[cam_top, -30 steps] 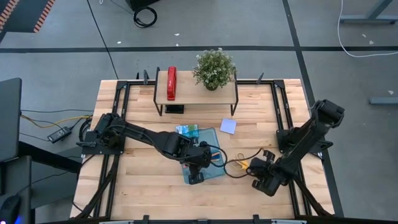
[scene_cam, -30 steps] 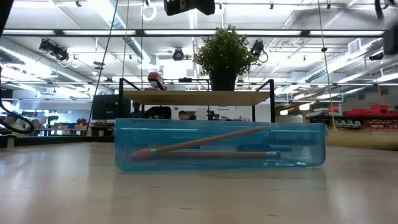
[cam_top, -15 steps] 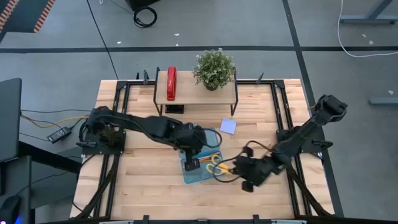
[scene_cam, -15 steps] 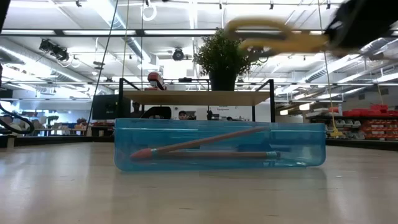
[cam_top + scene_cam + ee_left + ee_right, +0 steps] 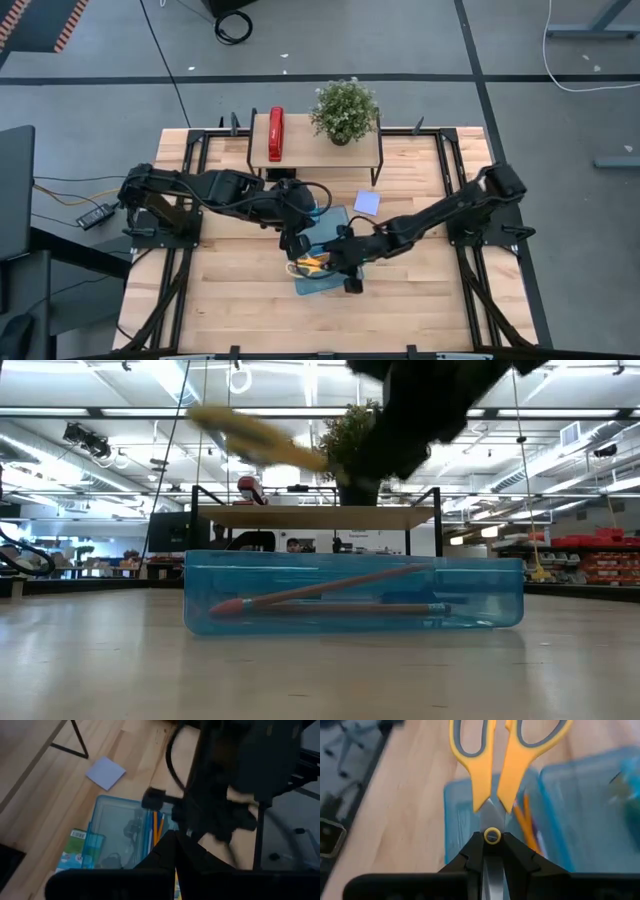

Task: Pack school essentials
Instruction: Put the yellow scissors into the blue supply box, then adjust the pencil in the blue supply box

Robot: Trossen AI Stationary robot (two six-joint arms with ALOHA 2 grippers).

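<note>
My right gripper [image 5: 492, 851] is shut on the yellow-handled scissors [image 5: 490, 765] and hangs over the translucent blue case [image 5: 336, 222], near the table's middle. In the low view the scissors [image 5: 255, 435] stick out of that gripper above the case [image 5: 350, 595]. Two orange pencils [image 5: 330, 585] lie inside the case. My left gripper [image 5: 290, 243] hovers shut at the case's left edge and holds nothing. The green-blue packet [image 5: 75, 852] lies at the case's far-left side, and the lavender sticky-note pad [image 5: 367, 202] lies on the table beyond the case. My right gripper pinches the scissors between its two fingers at the blades, right by the pivot screw [image 5: 492, 836]. The fingers lie along the scissors, and the yellow handles [image 5: 470, 775] point away from the gripper. The scissors are lifted clear above the case, tilted handles up.
A small wooden shelf [image 5: 315, 150] stands at the table's far edge with the red stapler [image 5: 276, 133] and a potted plant [image 5: 345, 108] on it. Black frame rails run along the left and right sides. Bare wood lies on the near side of the case.
My right gripper has carried the scissors from the table's right side toward the left, and they now hang over the case, lifted clear all the way. My left gripper has drawn back from over the case toward the far left.
</note>
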